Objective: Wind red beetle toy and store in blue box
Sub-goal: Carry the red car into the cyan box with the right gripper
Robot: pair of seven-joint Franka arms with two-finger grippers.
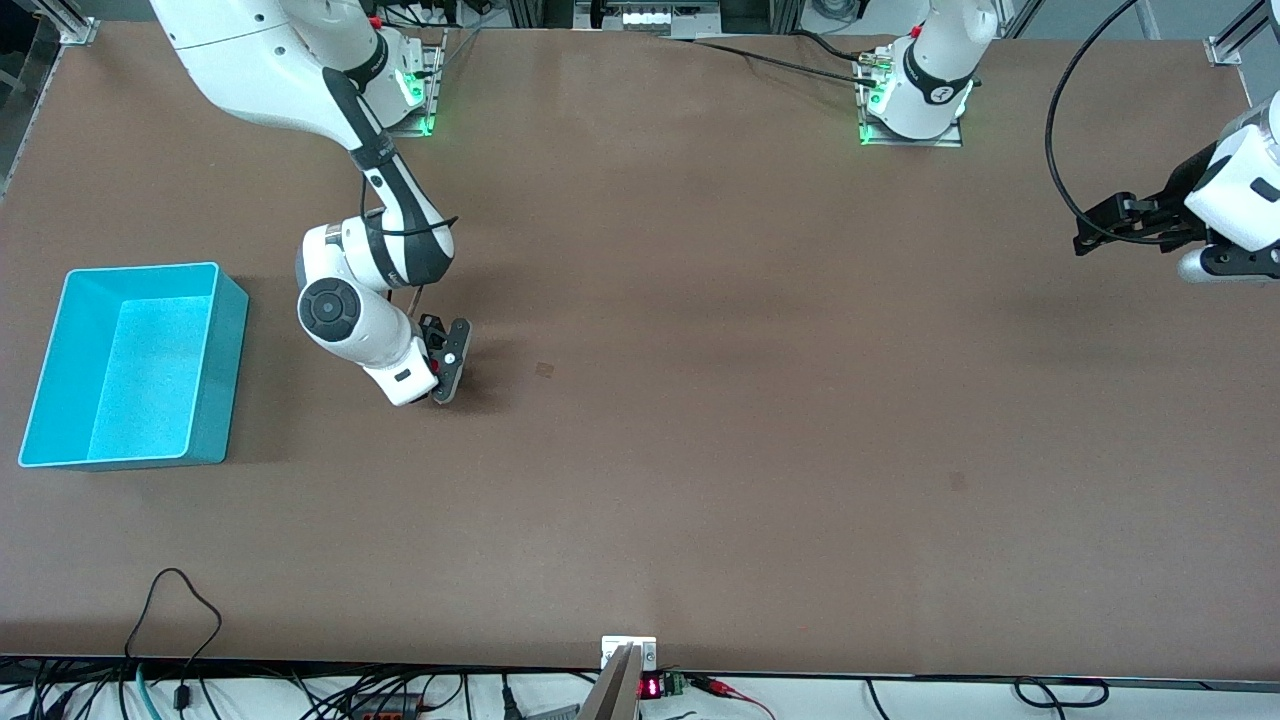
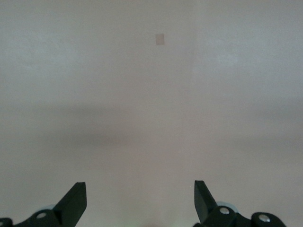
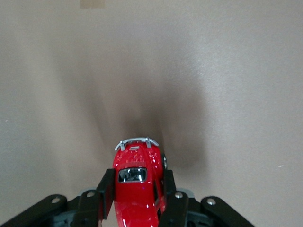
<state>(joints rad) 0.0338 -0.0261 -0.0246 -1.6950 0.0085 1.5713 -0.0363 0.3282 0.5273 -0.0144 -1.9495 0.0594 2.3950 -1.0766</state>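
The red beetle toy (image 3: pixel 137 189), a glossy red car with a silvery bumper, sits between the two fingers of my right gripper (image 3: pixel 138 175), which is shut on its sides. In the front view that gripper (image 1: pixel 445 365) is low over the table, beside the blue box (image 1: pixel 225 370), and the toy is almost entirely hidden by the hand. The box stands open and empty at the right arm's end of the table. My left gripper (image 1: pixel 1085 235) waits at the left arm's end, open (image 2: pixel 139 198), with only bare table beneath it.
A small dark patch (image 1: pixel 543 370) marks the table close to the right gripper. A metal bracket (image 1: pixel 628 655) and loose cables (image 1: pixel 170 600) line the table edge nearest the front camera.
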